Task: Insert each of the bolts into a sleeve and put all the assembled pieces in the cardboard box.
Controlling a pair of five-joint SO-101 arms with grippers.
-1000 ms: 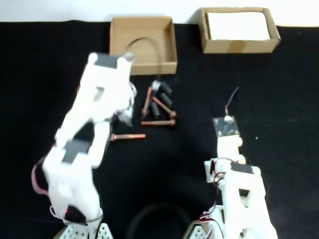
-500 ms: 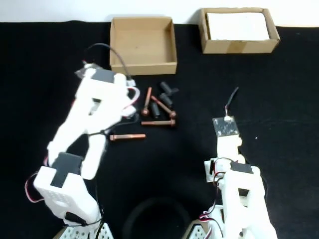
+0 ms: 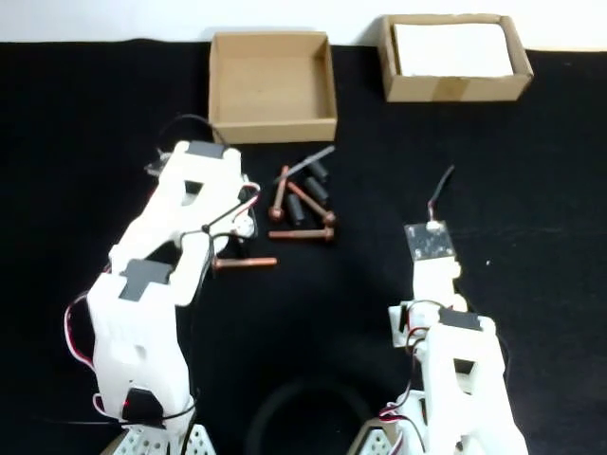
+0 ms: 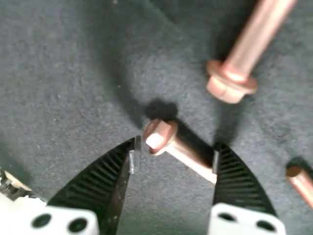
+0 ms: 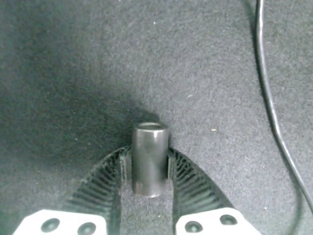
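Open mat, crowded middle
The cardboard box (image 3: 272, 128) is open on top; bolts and sleeves (image 3: 309, 201) lie piled just before it, beside the left arm (image 3: 180, 218).

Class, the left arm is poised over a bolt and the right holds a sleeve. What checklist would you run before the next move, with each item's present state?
1. Left gripper open: ok.
2. Bolt between its fingers: ok, the head end lies there.
3. Second bolt apart from those fingers: ok.
4. Right gripper shut on sleeve: ok.
5. Sleeve's open end faces away from the gripper: ok.
6. Bolt seated in sleeve: not ok, not yet done.
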